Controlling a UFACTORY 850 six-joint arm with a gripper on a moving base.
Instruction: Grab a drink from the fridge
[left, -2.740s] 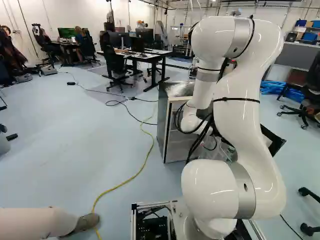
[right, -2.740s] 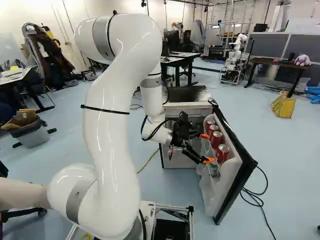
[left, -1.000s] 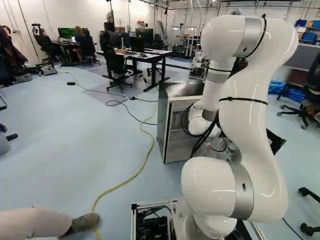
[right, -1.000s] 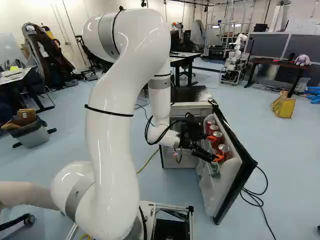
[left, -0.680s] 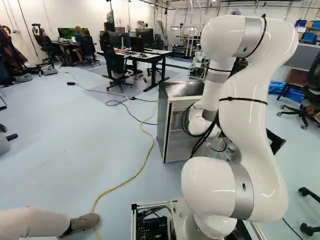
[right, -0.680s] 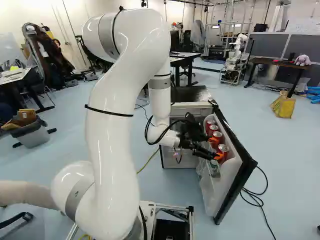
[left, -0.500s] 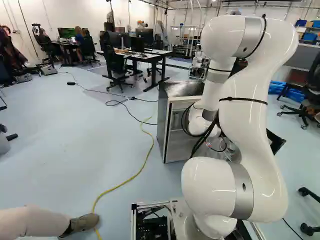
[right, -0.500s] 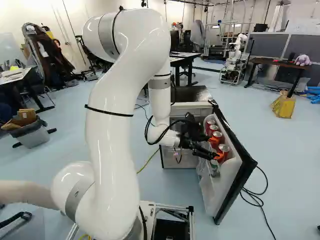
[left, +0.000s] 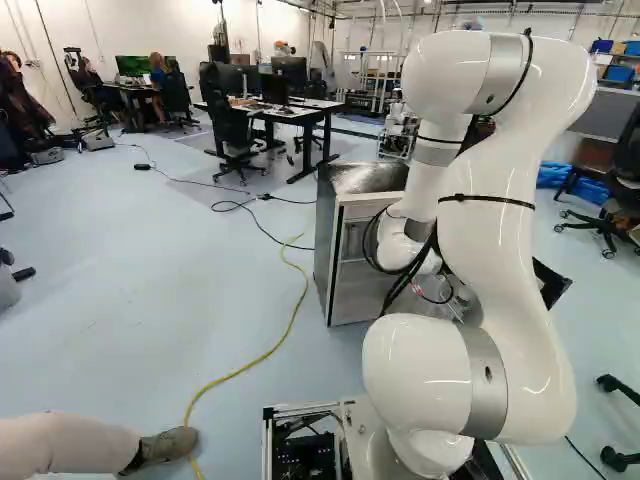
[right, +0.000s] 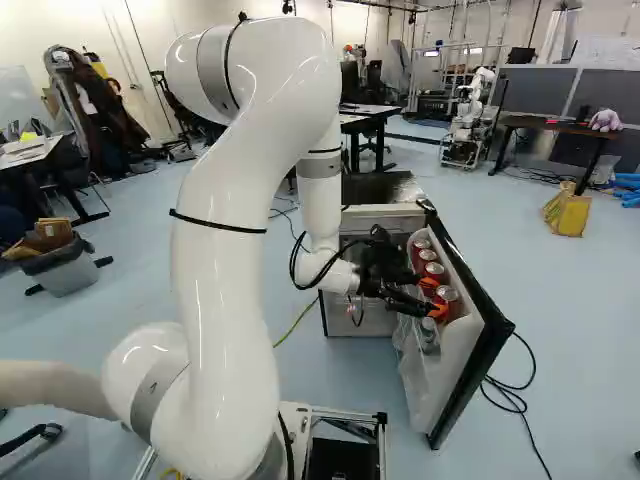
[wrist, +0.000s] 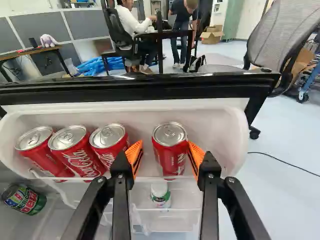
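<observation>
Now narrower, gripper (right: 434, 299) astride red can (wrist: 170, 152)

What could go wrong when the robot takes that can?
The black two-fingered hand stands open around a red metal can, so the can might slip or tip. One orange pad sits close beside another red metal can, which could get bumped. Lifting might catch on the clear plastic rail.

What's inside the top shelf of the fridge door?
Three red soda cans huddle together; a fourth stands between the gripper's open fingers. Their bottoms are hidden, so I can't see what's under them.
</observation>
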